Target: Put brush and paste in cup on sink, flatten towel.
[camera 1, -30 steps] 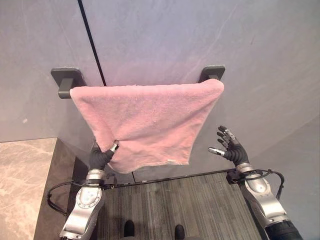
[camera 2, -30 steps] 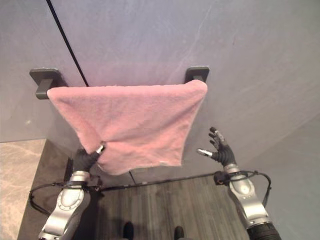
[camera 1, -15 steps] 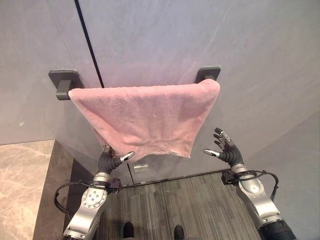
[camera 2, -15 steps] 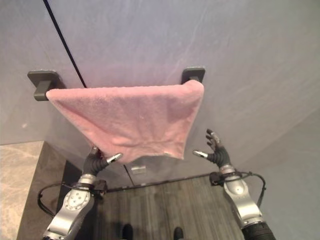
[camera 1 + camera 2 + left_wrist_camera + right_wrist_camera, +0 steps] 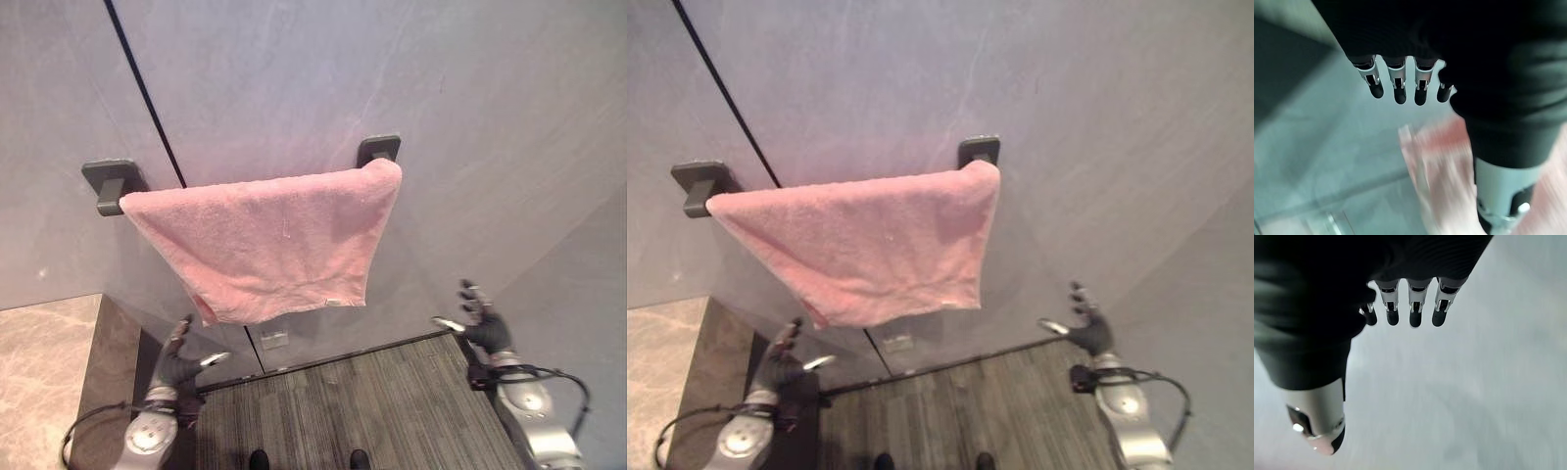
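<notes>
We saw a grey wall (image 5: 411, 69) with a dark vertical seam (image 5: 147, 98) running down to the left end of the rail. The pink towel (image 5: 269, 240) hung over a dark rail, whose brackets showed at the left end (image 5: 110, 181) and the right end (image 5: 379, 149). Its long axis ran along the rail, left to right, rising slightly toward the right in the eye views. The right side hung straight down from the right bracket. The left side slanted in, so the bottom hem (image 5: 294, 305) was shorter than the top edge and the lowest left corner (image 5: 208, 315) bunched to a point. Not flat yet, in our judgement.

Both hands sat below the towel and touched nothing. Left hand (image 5: 181, 364) was low left, fingers spread and relaxed, holding nothing; the bunched corner lay just above it and slightly to its right, near but apart. Right hand (image 5: 480, 323) was low right, fingers also spread and empty, well apart from the towel's right edge (image 5: 377, 245), which lay up and to its left. The left hand was the nearer one to the part needing work.

Room: open wall right of the towel, striped floor (image 5: 372, 401) below, a marble surface (image 5: 44, 377) at lower left beside the left arm. No brush, paste or cup here.
</notes>
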